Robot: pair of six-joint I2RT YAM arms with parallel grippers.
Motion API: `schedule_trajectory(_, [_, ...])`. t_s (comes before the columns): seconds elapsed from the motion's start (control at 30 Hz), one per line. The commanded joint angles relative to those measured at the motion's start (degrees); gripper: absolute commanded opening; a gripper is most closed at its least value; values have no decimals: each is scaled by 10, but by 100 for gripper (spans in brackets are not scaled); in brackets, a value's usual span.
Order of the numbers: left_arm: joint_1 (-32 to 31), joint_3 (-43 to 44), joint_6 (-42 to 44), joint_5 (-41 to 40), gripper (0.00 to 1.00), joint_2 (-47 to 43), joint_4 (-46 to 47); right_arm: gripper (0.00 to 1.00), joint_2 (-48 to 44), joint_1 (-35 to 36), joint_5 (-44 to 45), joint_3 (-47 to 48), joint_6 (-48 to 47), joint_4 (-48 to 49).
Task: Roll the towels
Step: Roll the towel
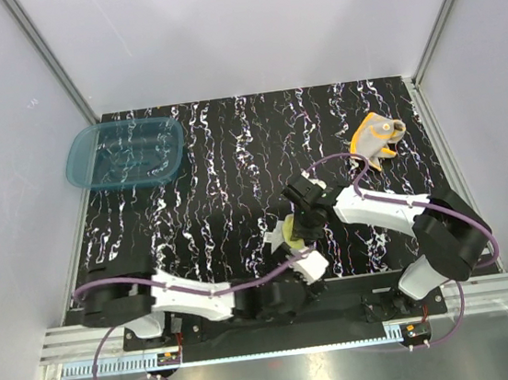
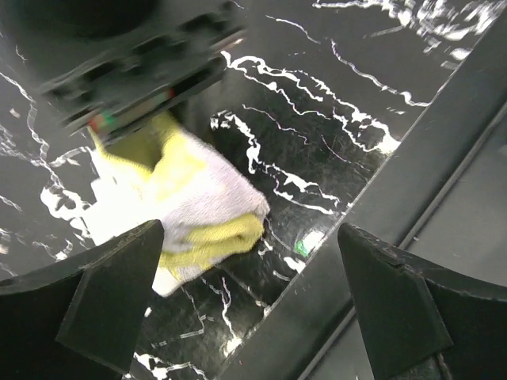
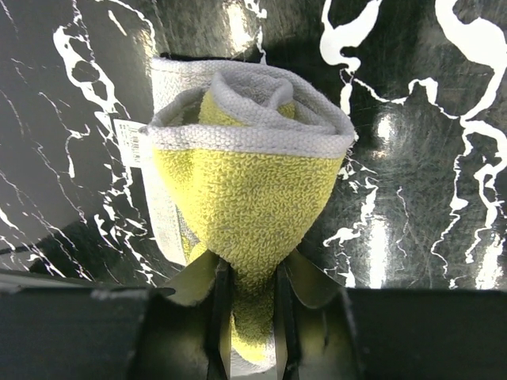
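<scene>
the yellow towel (image 1: 289,233) lies low in the centre of the top view, on the black marbled surface (image 1: 195,160), still crumpled and bunched up. the right gripper (image 3: 247,294) is closed on its yellow end; in the right wrist view a folded grey hem of the towel shows above the fingers, so the cloth seems to run away from them toward the top of the frame. the left gripper (image 2: 249,237) hangs just beside it with the jaws fully apart and holds nothing. the orange towel (image 1: 377,138) lies crumpled at the upper right, well apart, and i judge the right arm is the nearer one for it.
</scene>
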Motion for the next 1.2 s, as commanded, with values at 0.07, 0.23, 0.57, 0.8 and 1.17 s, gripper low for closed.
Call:
schedule_trajectory(0.07, [-36,91,81,-122,99,73,9,25,6,-3,-9,15,-12,-22])
schedule_trajectory(0.23, [-34,109,78,-139,99,112,-5,25,1,-3,-13,6,-10,-21])
schedule_trajectory(0.57, [26,77,-2,-77,86,110,-35,25,-10,-2,-18,-3,-10,-21])
schedule_trajectory(0.8, [40,73,-23,-68,58,109,-50,25,-12,-2,-18,-5,-12,-26])
schedule_trajectory(1.17, [45,68,-42,-52,25,99,-62,43,-26,-3,-18,10,-14,-39])
